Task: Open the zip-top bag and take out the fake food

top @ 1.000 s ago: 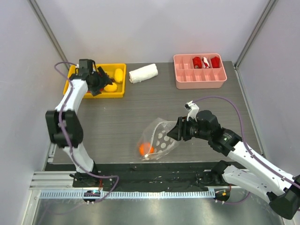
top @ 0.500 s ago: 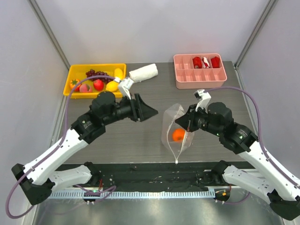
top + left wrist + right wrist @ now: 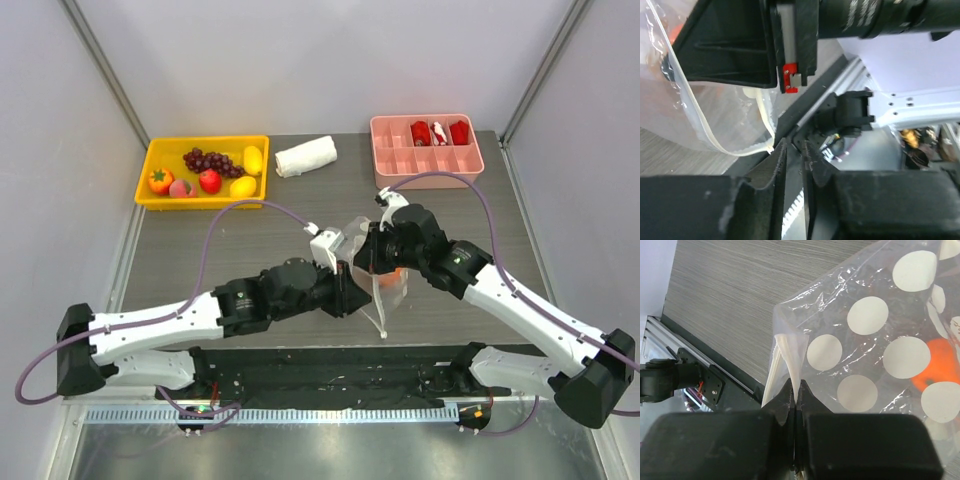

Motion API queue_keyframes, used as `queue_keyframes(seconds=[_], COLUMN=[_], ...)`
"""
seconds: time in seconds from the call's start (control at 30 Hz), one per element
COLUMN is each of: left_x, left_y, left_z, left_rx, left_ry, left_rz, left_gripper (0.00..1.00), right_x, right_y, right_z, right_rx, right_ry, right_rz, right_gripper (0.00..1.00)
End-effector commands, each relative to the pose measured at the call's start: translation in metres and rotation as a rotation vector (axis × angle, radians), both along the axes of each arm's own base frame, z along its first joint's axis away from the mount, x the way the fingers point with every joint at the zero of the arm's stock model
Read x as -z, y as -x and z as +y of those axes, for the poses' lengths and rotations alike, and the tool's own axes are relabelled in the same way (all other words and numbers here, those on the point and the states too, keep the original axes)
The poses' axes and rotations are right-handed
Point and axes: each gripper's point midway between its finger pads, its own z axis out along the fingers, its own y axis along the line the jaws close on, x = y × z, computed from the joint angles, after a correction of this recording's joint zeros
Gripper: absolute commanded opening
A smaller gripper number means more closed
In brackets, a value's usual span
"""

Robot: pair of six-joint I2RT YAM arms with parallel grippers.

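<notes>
The zip-top bag (image 3: 384,306) hangs lifted over the middle of the desk (image 3: 200,250), a little toward 4 o'clock, with the two hands meeting at it. The right hand (image 3: 372,255) reaches in from 4 o'clock. In its wrist view the right hand (image 3: 795,390) is pinched tight on the bag's white zip edge, and the dotted film (image 3: 865,355) spreads away toward 2 o'clock. One orange fruit (image 3: 935,372) shows through the plastic, and from above it glows orange (image 3: 391,275) just beside the right hand.

The left hand (image 3: 352,290) comes in from 8 o'clock and sits just beside the bag. In its wrist view the left hand (image 3: 796,146) is narrow, a thin slit between the fingers. The bag's zip strip (image 3: 715,142) ends at the tip of one finger; whether it is caught I cannot tell.

At 10 o'clock a yellow tray (image 3: 150,150) holds a purple grape bunch (image 3: 207,160), yellow pieces (image 3: 252,160) and a red fruit (image 3: 210,181).
</notes>
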Motion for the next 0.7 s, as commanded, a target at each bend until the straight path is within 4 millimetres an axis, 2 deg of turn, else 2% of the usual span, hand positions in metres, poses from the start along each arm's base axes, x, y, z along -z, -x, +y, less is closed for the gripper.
queue_keyframes(seconds=[0.0,0.07,0.23,0.37,0.43,0.47,0.5,0.53,0.57,0.67], left_x=[-0.010,0.000,0.020,0.017,0.031,0.016,0.041,0.043,0.048,0.069], left_y=[-0.030,-0.037,-0.052,-0.066,-0.072,-0.079,-0.079,-0.080,-0.077,-0.069], left_z=[0.007,0.014,0.025,0.030,0.037,0.041,0.050,0.052,0.047,0.035], left_rx=[-0.227,-0.300,-0.415,-0.519,-0.575,-0.654,-0.660,-0.670,-0.640,-0.551], left_ry=[0.024,-0.014,-0.025,-0.028,-0.116,-0.104,-0.243,-0.265,-0.277,-0.317], left_rz=[-0.165,-0.193,-0.241,-0.258,-0.244,-0.231,-0.239,-0.236,-0.225,-0.181], left_gripper=[0.16,0.11,0.10,0.09,0.08,0.07,0.07,0.06,0.11,0.16], right_x=[-0.038,-0.046,-0.061,-0.074,-0.079,-0.084,-0.085,-0.088,-0.090,-0.093], right_y=[-0.007,-0.006,0.006,0.018,0.023,0.024,0.023,0.022,0.020,0.017], right_z=[0.015,0.017,0.030,0.040,0.044,0.044,0.045,0.045,0.045,0.054], right_rx=[0.004,0.000,-0.022,-0.032,-0.028,-0.030,-0.024,-0.018,-0.011,-0.036], right_ry=[-0.094,-0.107,-0.155,-0.223,-0.255,-0.275,-0.281,-0.292,-0.294,-0.309], right_rz=[-0.065,-0.064,-0.025,0.010,0.028,0.022,0.020,0.014,0.006,-0.001], right_gripper=[0.01,0.01,0.01,0.02,0.02,0.01,0.02,0.01,0.01,0.01])
